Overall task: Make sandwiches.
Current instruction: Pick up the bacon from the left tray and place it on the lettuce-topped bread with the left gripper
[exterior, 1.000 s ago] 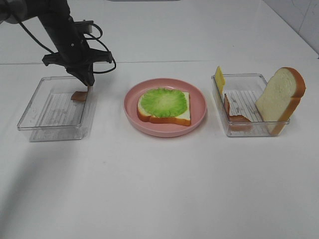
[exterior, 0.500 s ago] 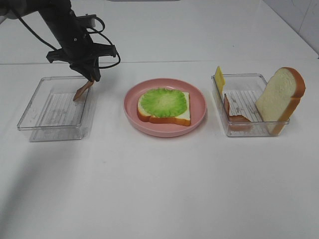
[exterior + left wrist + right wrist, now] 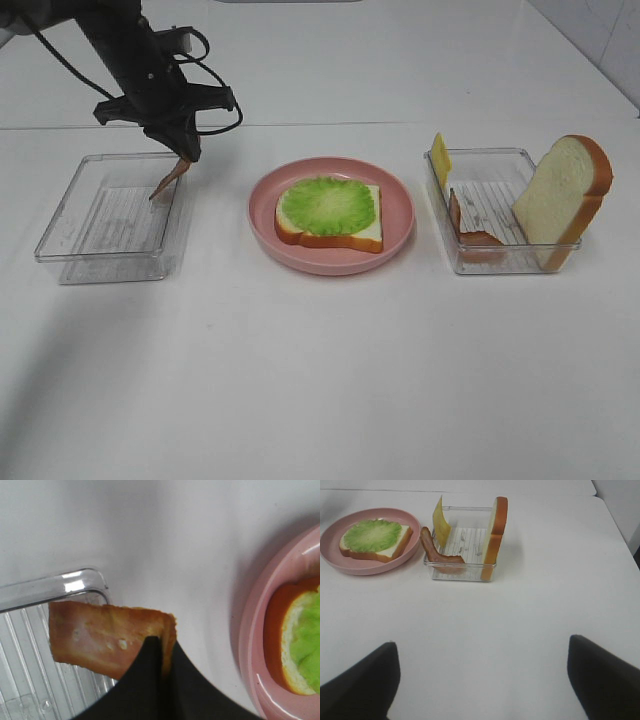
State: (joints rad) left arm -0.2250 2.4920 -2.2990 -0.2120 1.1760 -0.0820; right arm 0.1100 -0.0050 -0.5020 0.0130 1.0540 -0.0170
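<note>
A bread slice topped with green lettuce (image 3: 328, 207) lies on the pink plate (image 3: 400, 215); it also shows in the right wrist view (image 3: 372, 536). My left gripper (image 3: 181, 160) is shut on a reddish-brown bacon strip (image 3: 166, 182), hanging over the left clear tray's (image 3: 70, 215) far right corner; the left wrist view shows the strip (image 3: 102, 639) pinched. The right tray (image 3: 500, 255) holds a cheese slice (image 3: 440, 158), a bacon strip (image 3: 470, 228) and an upright bread slice (image 3: 562, 195). My right gripper (image 3: 482, 680) is open, near the table's front, away from the tray (image 3: 462, 572).
The white table surrounds the plate and trays. The left arm's cables (image 3: 205, 100) hang behind the left tray. The plate's rim (image 3: 250, 645) shows beside the held bacon in the left wrist view.
My left gripper has closed on the bacon strip and shifted slightly back. The right arm has not moved.
</note>
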